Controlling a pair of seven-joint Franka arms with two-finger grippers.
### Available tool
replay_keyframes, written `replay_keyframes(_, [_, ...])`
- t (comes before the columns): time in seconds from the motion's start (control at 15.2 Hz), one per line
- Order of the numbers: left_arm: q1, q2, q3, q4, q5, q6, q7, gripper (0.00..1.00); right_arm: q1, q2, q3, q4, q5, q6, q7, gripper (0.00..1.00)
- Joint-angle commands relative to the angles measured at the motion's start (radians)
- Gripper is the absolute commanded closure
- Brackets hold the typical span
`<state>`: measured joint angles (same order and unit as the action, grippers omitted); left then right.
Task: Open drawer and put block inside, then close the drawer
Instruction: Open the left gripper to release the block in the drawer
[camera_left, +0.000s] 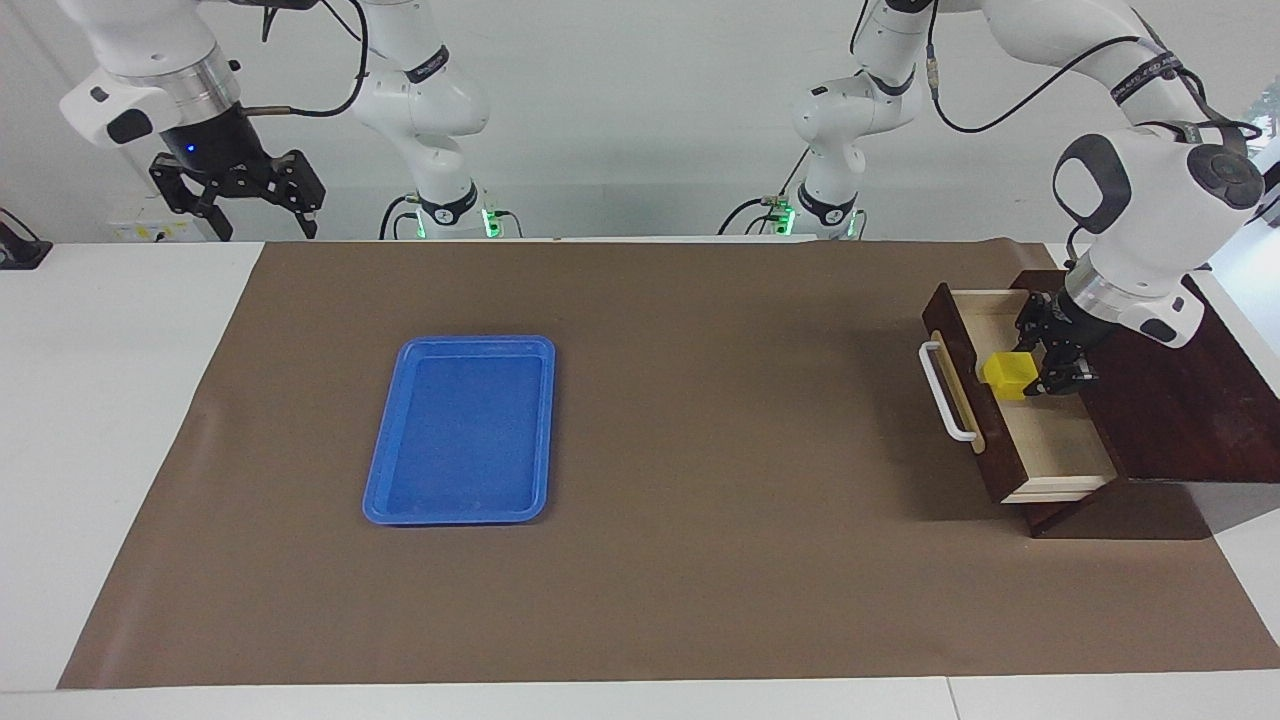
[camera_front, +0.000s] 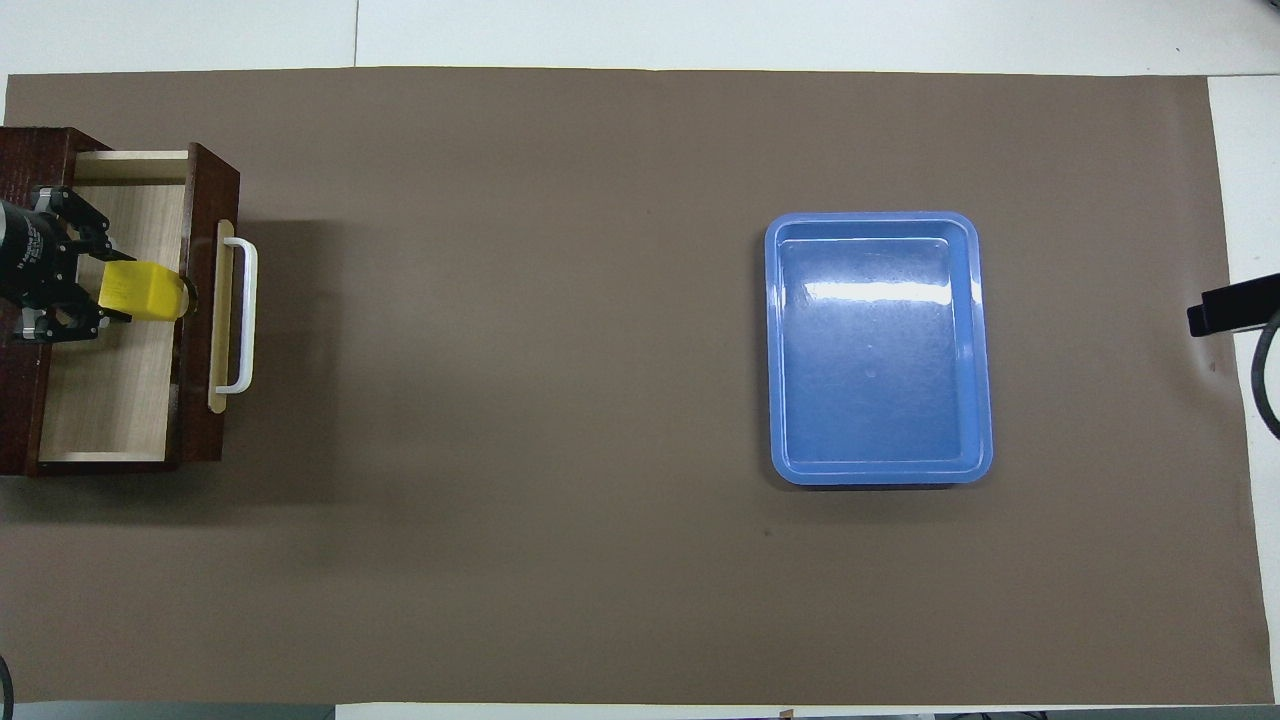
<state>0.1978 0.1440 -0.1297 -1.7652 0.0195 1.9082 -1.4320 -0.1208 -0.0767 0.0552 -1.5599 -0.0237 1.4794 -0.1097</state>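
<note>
- The table (camera_left: 130, 400) is white, and a brown mat (camera_left: 700, 450) covers most of it; the overhead view shows most of the mat's outline, while the facing view adds the two arm bases at the robots' end.
- The dark wooden box (camera_left: 1170, 410) sits at the left arm's end of the table. The facing view shows its broad top; in the overhead view only a narrow strip of it (camera_front: 20, 150) is in frame.
- The blue tray (camera_left: 462, 430) lies flat on the mat toward the right arm's end, well apart from the box. The overhead view (camera_front: 880, 348) catches a glare stripe across its floor.
- The drawer (camera_left: 1050, 440) is pulled out of the box, its pale wood floor open to view. The overhead view (camera_front: 110, 400) looks straight down into it.
- The white handle (camera_left: 945, 392) runs along the drawer's front on a tan strip; both views show it (camera_front: 240, 315).
- The right gripper (camera_left: 240, 200) hangs high over the table's edge at the right arm's end, off the mat, fingers spread apart and holding nothing. The overhead view shows only a dark tip of it (camera_front: 1230, 308) at the frame's edge.
- The left gripper (camera_left: 1045, 362) reaches down into the drawer, clamped on the block. In the overhead view (camera_front: 95, 290) its body partly hides the drawer floor.
- The block (camera_left: 1010, 375), a small yellow cube, is held inside the open drawer just beside the front panel (camera_front: 142, 291). Neither view settles whether it touches the drawer floor.
</note>
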Motion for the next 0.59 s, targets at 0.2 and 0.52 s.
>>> replay_keyframes(0.2, [0.017, -0.064, -0.008, -0.118, -0.016, 0.09, 0.004, 1.0, -0.017, 0.043, 0.012, -0.066, -0.013, 0.019, 0.065, 0.0])
replay_keyframes(0.52, [0.018, -0.073, -0.007, -0.157, -0.016, 0.137, 0.004, 1.0, -0.019, 0.043, 0.011, -0.124, -0.012, 0.065, 0.08, 0.0])
